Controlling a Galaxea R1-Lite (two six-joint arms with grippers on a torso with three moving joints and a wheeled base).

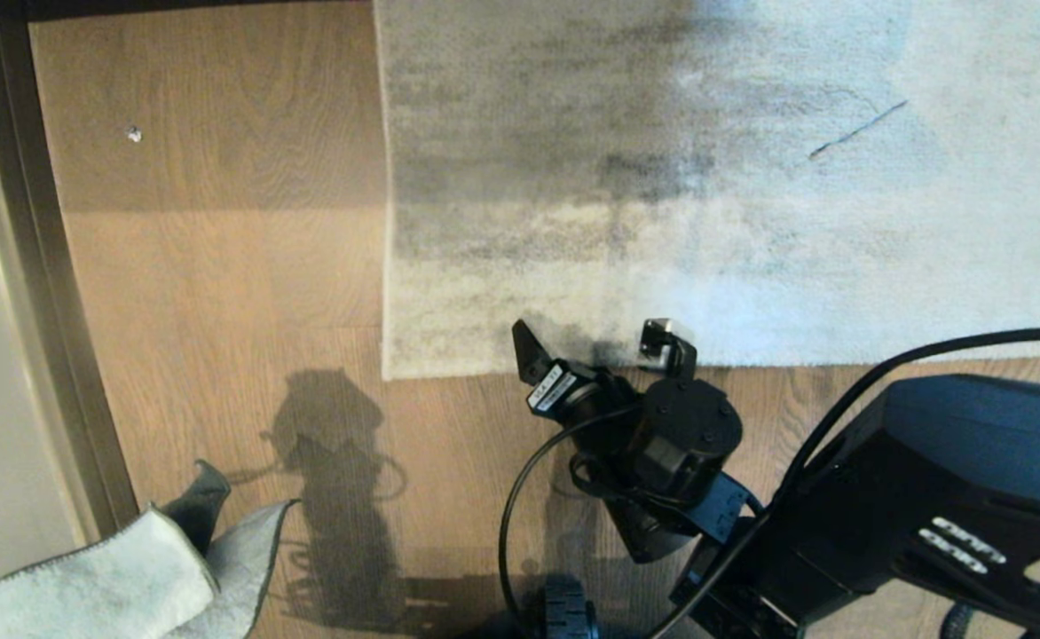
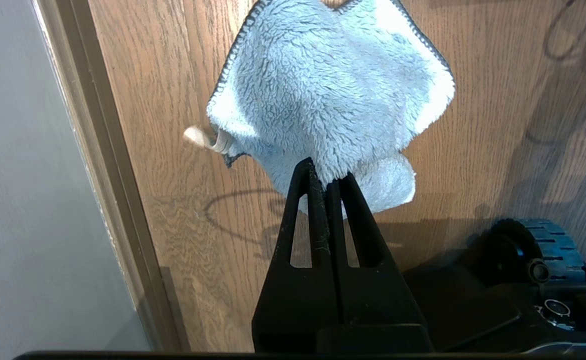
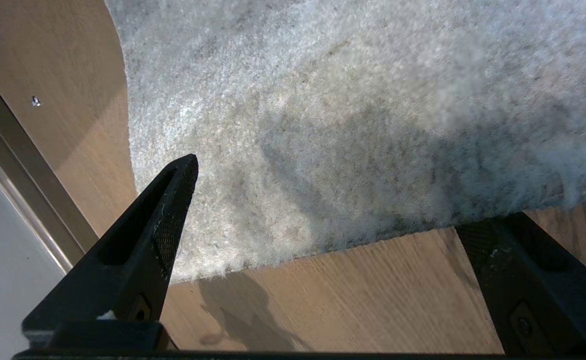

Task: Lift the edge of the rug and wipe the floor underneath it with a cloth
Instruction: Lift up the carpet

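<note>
At the lower left of the head view, the fluffy cloth (image 1: 121, 577) is cut off by the frame; the left gripper (image 2: 327, 182) pinches it tight. Farther up, the right gripper (image 1: 595, 351) gapes wide, empty, over the fuzzy rug edge (image 1: 520, 371) on the wood floor (image 1: 218, 284).

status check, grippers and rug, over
Right gripper open over the rug edge, nothing held. Left gripper shut on the cloth, held off the floor. Rug edge raised a little at one fingertip. Nothing in the way.
</note>
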